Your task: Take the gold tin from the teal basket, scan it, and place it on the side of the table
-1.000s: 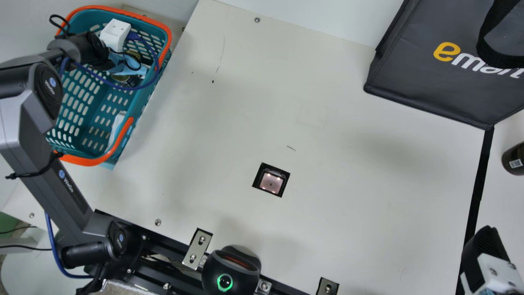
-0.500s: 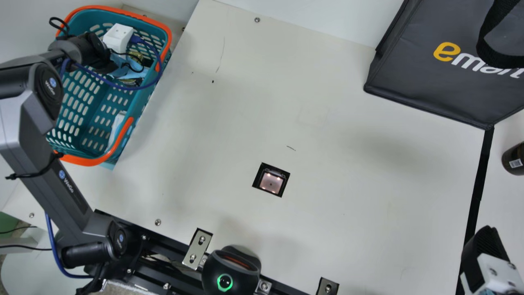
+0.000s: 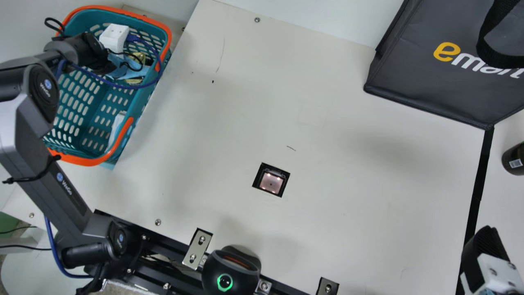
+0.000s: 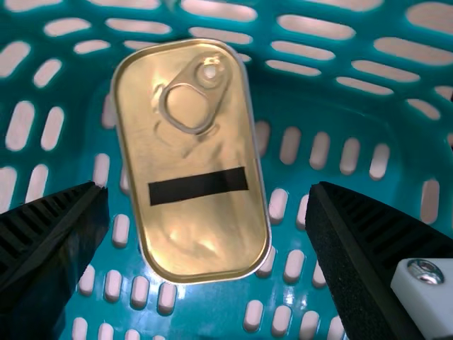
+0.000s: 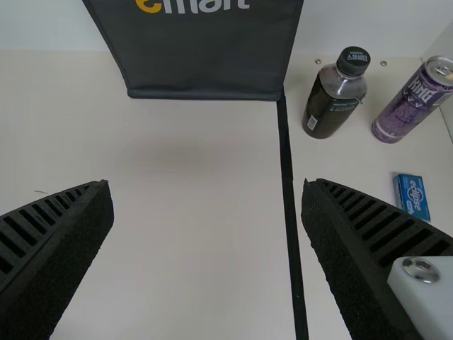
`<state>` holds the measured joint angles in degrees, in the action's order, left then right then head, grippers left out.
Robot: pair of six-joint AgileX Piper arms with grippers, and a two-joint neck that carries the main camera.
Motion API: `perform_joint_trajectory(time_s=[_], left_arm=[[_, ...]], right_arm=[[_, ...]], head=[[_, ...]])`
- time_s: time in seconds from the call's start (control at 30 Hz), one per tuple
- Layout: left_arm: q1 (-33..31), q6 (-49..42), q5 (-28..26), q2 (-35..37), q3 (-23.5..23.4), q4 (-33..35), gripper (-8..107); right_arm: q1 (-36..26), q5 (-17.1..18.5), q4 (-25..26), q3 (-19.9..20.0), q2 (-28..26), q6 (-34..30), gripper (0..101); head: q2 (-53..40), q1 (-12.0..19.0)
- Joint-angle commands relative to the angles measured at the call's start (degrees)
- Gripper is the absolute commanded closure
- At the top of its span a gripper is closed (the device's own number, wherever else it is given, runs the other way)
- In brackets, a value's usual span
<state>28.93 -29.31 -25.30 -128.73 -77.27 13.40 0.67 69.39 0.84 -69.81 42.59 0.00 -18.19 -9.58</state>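
L gripper open over gold tin; tin in teal basket, ring-pull up. Approach: prob. rotate slightly to match long sides, lower straight w/o scraping basket, squeeze gently.

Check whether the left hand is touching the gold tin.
Apart. The left wrist view shows the left hand open, with strips of the teal basket visible between the gold tin and both fingers.

We had wide room to pass over the middle of the table, but a dark bag blocked part of its far edge. Inside the teal basket, walls stood around us, with gaps beside both long sides of the gold tin.
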Motion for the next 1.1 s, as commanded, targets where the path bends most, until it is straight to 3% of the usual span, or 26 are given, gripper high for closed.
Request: perform_joint_trajectory(time_s=[0.0,0.77,1.07], left_arm=[[0.17,3.25,-0.17,-0.1,-0.47,-0.52,9],[-1.2,15.44,-3.18,-7.2,-8.84,-3.34,9],[-1.37,13.68,-4.18,-7.41,-9.79,-2.04,69]], right_arm=[[0.0,0.0,0.0,0.0,0.0,0.0,6],[0.0,0.0,0.0,0.0,0.0,0.0,6],[0.0,0.0,0.0,0.0,0.0,0.0,6]], head=[[-0.23,1.66],[-0.23,1.66],[-0.23,1.66]])
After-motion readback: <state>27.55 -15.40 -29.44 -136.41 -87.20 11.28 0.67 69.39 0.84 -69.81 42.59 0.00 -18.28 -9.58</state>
